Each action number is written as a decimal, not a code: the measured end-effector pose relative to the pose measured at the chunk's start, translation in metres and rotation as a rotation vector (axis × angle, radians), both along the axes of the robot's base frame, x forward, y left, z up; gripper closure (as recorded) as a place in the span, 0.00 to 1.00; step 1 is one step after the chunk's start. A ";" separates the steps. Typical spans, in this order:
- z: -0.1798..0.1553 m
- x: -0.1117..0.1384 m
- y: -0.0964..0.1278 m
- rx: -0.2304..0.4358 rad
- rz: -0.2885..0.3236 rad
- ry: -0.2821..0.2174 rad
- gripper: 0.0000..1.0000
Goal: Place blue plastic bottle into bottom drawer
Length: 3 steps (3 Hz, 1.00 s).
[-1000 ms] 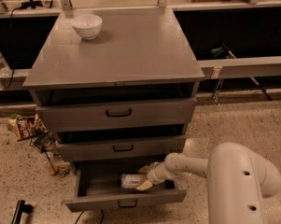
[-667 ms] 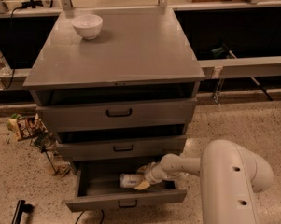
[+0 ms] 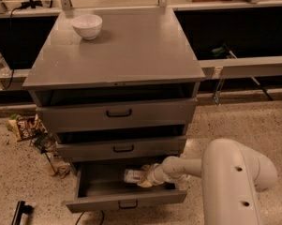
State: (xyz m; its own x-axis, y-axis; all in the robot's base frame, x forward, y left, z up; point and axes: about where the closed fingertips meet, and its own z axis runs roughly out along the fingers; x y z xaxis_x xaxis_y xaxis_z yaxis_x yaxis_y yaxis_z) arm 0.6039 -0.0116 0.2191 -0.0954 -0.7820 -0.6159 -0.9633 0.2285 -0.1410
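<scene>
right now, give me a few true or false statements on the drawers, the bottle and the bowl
1. The bottom drawer is pulled open. True.
2. The white bowl sits in the bottom drawer. False: it stands on the cabinet top, rear left.
3. The gripper is inside the bottom drawer, at the blue plastic bottle. True.
4. The blue plastic bottle stands upright on the floor. False: it is inside the bottom drawer.
</scene>
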 end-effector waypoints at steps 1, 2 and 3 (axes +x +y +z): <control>0.018 -0.002 -0.010 0.010 -0.023 -0.016 0.74; 0.030 -0.011 -0.021 0.029 -0.031 0.014 0.97; 0.039 -0.028 -0.035 0.041 -0.027 0.066 1.00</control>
State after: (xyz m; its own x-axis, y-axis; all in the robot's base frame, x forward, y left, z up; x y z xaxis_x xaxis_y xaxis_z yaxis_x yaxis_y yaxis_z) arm 0.5755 -0.0465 0.2586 -0.1576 -0.7527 -0.6392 -0.9636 0.2588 -0.0673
